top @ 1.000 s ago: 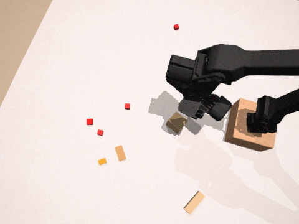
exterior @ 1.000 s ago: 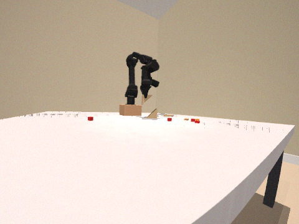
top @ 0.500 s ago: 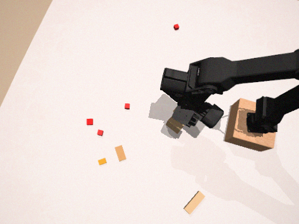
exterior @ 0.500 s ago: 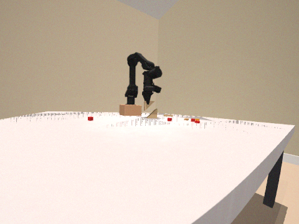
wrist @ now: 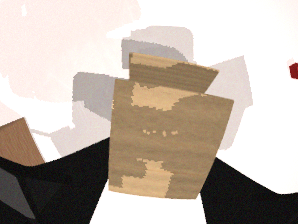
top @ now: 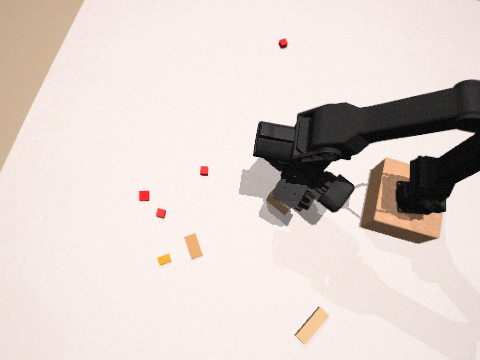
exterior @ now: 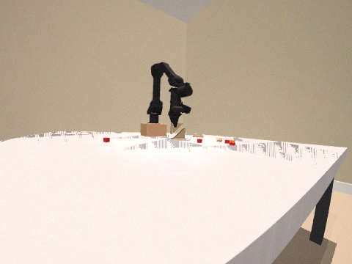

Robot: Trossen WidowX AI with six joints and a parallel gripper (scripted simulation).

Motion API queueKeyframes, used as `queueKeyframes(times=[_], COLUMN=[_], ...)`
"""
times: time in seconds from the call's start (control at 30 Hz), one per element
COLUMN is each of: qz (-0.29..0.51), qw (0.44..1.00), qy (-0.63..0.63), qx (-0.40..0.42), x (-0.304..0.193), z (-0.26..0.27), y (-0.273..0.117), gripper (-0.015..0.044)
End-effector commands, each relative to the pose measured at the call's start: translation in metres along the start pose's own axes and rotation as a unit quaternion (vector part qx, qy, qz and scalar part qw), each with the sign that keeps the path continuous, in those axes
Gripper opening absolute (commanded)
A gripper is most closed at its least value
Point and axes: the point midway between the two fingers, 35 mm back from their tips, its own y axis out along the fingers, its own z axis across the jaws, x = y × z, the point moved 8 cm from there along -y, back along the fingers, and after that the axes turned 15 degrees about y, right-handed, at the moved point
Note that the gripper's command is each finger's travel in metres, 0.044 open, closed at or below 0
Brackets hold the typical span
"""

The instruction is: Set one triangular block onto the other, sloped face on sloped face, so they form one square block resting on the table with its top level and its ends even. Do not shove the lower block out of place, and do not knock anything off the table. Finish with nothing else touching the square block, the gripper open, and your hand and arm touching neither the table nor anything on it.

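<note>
Upper triangular block (exterior: 174, 129) (wrist: 165, 125) is hanging in my pincer (top: 306, 200) (exterior: 174, 125) (wrist: 158, 149), which is pinching it firmly above the lower triangular block (top: 278, 204) (exterior: 181, 134) (wrist: 170, 77), itself resting on the counter (top: 100, 125) (exterior: 147, 191) (wrist: 270, 30). The slopes are facing each other, though the exterior view is showing them offset. I'm judging that I should be aligning the ends before lowering gently, letting slope meet slope without pushing; pressing early could be sliding the lower one away. Then I'd be spreading the pincer evenly and backing straight up. I'm counting two triangular blocks, four red cubes (top: 204, 170) (exterior: 199, 141) (wrist: 294, 70), two tan slabs (top: 193, 246) (exterior: 219, 140) and one orange piece (top: 164, 259) (exterior: 232, 141).
</note>
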Motion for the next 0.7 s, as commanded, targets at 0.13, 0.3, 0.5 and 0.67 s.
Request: queueKeyframes(times=[0.13, 0.3, 0.5, 0.67], qz=[0.001, 0.001, 0.001, 0.001], qw=[1.0, 1.0, 1.0, 1.0], qy=[0.003, 0.003, 0.004, 0.004], qx=[-0.001, -0.002, -0.003, -0.003], x=[0.0011, 0.0016, 0.0019, 0.002], z=[-0.0006, -0.0008, -0.0011, -0.0012], y=[0.0009, 0.001, 0.0008, 0.0007], gripper=[0.0, 0.0, 0.0, 0.0])
